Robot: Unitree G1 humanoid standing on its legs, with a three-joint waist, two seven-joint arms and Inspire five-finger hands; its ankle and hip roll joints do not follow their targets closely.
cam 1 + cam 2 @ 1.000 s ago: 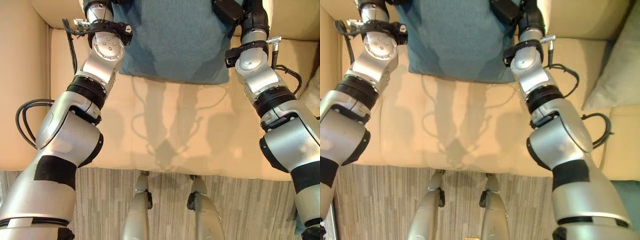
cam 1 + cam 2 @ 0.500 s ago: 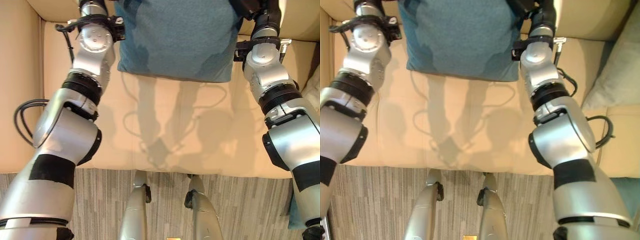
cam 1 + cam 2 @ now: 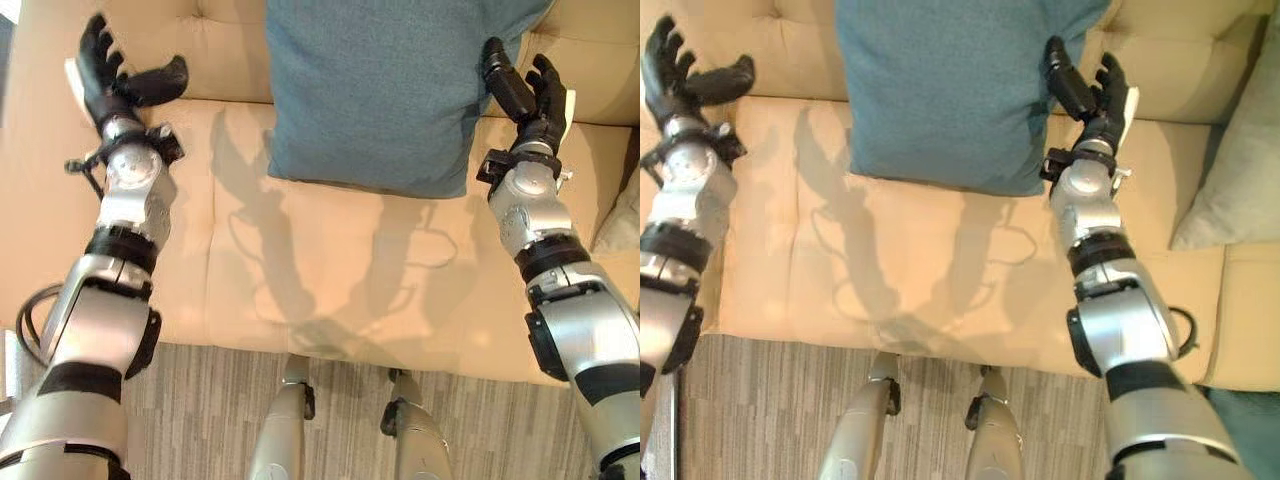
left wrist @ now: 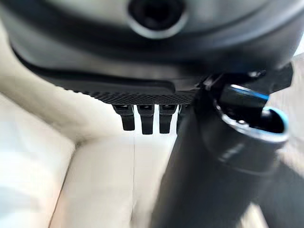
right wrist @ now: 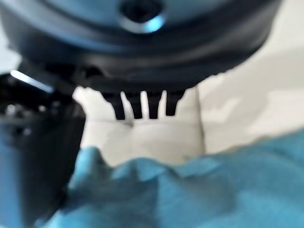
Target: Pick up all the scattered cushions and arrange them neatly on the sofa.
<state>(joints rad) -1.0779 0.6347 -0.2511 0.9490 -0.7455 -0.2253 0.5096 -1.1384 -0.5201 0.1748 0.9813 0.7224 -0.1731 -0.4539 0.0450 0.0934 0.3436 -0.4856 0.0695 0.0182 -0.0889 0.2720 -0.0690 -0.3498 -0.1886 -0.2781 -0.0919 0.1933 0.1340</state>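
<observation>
A teal cushion (image 3: pixel 375 85) stands leaning against the cream sofa's backrest (image 3: pixel 215 40), its lower edge resting on the seat (image 3: pixel 330 270). My left hand (image 3: pixel 110 75) is raised well to the cushion's left, fingers spread, holding nothing. Close beside the cushion's right edge is my right hand (image 3: pixel 525 90), fingers straight and apart from the fabric. The right wrist view has teal cloth (image 5: pixel 190 190) just past the straight fingers (image 5: pixel 142 107).
A pale grey-green cushion (image 3: pixel 1240 160) lies on the sofa at the far right. The sofa's left armrest (image 3: pixel 30 180) bounds the seat on the left. Striped grey floor (image 3: pixel 200 420) runs along the seat's front edge.
Both hands have let go of the teal cushion and are now open, the left pulled outward and back. The cushion stays against the backrest. The camera view has shifted too.
</observation>
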